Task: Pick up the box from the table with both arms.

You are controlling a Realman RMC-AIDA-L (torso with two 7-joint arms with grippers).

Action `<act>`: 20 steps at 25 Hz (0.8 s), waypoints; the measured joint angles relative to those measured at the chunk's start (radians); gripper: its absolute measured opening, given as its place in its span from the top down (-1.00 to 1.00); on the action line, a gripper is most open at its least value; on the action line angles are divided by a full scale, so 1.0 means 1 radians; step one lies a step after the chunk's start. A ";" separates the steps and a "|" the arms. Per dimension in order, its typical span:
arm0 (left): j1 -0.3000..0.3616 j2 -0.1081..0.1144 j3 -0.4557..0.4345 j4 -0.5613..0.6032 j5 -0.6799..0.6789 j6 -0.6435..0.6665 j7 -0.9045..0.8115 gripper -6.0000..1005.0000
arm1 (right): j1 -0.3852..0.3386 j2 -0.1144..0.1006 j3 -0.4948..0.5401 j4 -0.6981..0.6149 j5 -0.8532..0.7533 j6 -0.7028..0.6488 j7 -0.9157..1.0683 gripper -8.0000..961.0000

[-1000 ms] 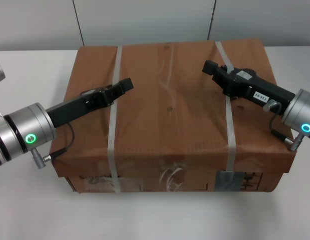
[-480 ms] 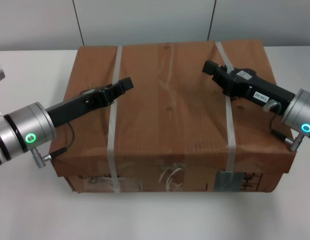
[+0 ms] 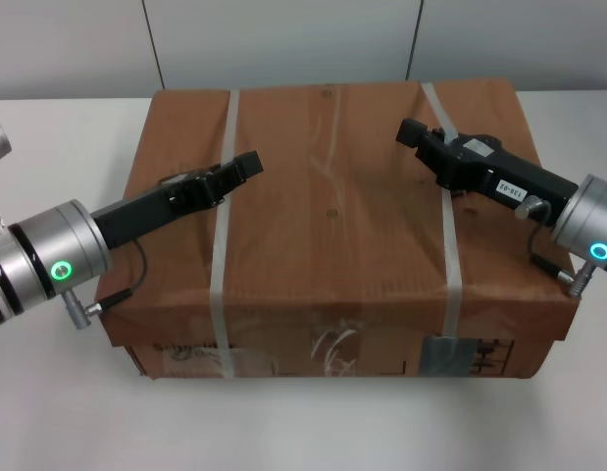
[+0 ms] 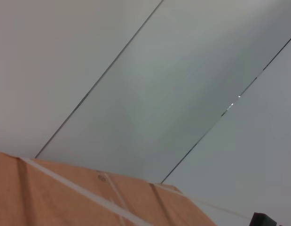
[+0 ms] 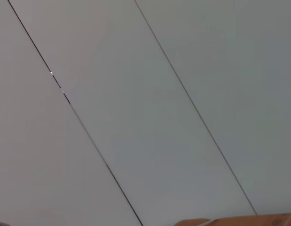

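Above box (image 3: pixel 332 211), both pincers inside its edges

The front labels on the brown cardboard box (image 3: pixel 332 216) are too small to read. Both wrist views catch only a sliver of its top. The black left gripper (image 3: pixel 246 164) and right gripper (image 3: pixel 409 131) hide their fingers.

Brown box (image 3: pixel 332 206) with whitish straps (image 3: pixel 225 216), white table (image 3: pixel 48 137), black grippers.
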 joint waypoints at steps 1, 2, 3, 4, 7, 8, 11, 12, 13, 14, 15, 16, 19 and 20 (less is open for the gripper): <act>0.000 0.000 0.000 0.000 0.000 0.000 0.000 0.80 | 0.000 0.000 0.000 0.000 0.000 0.000 0.000 0.99; 0.000 0.000 0.000 0.000 0.000 0.000 0.000 0.80 | 0.000 0.000 0.000 0.000 0.000 0.000 0.000 0.99; 0.000 0.000 0.000 0.000 0.000 0.000 0.000 0.80 | 0.000 0.000 0.000 0.000 0.000 0.000 0.000 0.99; 0.000 0.000 0.000 0.000 0.000 0.000 0.000 0.80 | 0.000 0.000 0.000 0.000 0.000 0.000 0.000 0.99; 0.000 0.000 0.000 0.000 0.001 0.000 0.000 0.80 | 0.000 0.000 0.000 0.000 0.000 0.000 0.000 0.99; 0.000 0.000 0.000 0.000 0.001 0.000 0.000 0.80 | 0.000 0.000 0.000 0.000 0.000 0.000 0.000 0.99; 0.000 0.000 0.000 -0.002 0.001 0.000 0.000 0.80 | 0.000 0.000 0.000 0.000 0.000 0.000 0.000 0.99; 0.000 0.000 0.000 -0.003 0.001 0.000 0.000 0.80 | 0.000 0.000 0.000 0.000 0.000 0.000 0.000 0.99; 0.000 0.000 0.000 -0.003 0.001 0.000 0.000 0.80 | 0.000 0.000 0.000 0.000 0.000 0.000 0.000 0.99; 0.000 0.000 0.000 -0.003 0.001 0.000 0.000 0.80 | 0.000 0.000 0.000 0.000 0.000 0.000 0.000 0.99; 0.000 0.000 0.000 -0.003 0.001 0.000 0.000 0.80 | 0.000 0.000 0.000 0.000 0.000 0.000 0.000 0.99; 0.000 0.000 0.000 -0.003 0.001 0.000 0.000 0.80 | 0.000 0.000 0.000 0.000 0.000 0.000 0.000 0.99; 0.000 0.000 0.000 -0.003 0.000 0.000 0.000 0.80 | 0.000 0.000 0.000 0.000 0.000 0.000 0.000 0.99; 0.001 0.000 0.000 -0.003 -0.001 0.000 0.000 0.80 | 0.000 0.000 0.000 0.000 0.000 0.000 0.000 0.99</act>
